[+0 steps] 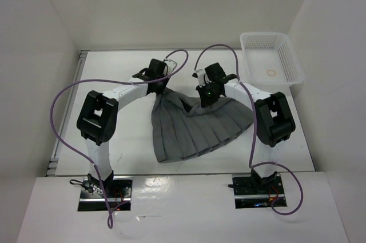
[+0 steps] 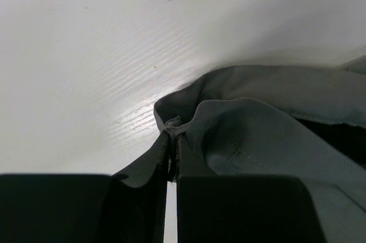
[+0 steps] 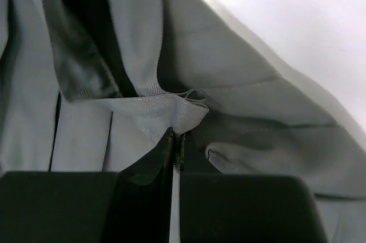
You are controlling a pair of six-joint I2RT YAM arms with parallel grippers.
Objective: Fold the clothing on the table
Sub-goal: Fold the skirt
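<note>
Two grips on the skirt (image 1: pixel 194 126).
I have my left gripper (image 2: pixel 173 136) and right gripper (image 3: pixel 176 134) clamped on its far end; the hem fans toward the table's (image 1: pixel 126 134) near edge.

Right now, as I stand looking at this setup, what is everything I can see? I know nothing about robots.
skirt: one, mid-grey and pleated, fanned out in the middle of the table
table: one, white, under everything
basket: one, white mesh, at the table's far right corner
ring: one, small and tan, lying inside the basket
arms: two, white and black, bolted at the near edge, reaching over the skirt
cables: two, purple, one looping along each arm
left end effector: one, black, shut on the skirt's narrow far end
right end effector: one, black, shut on a fold of the skirt, to the right of the other
</note>
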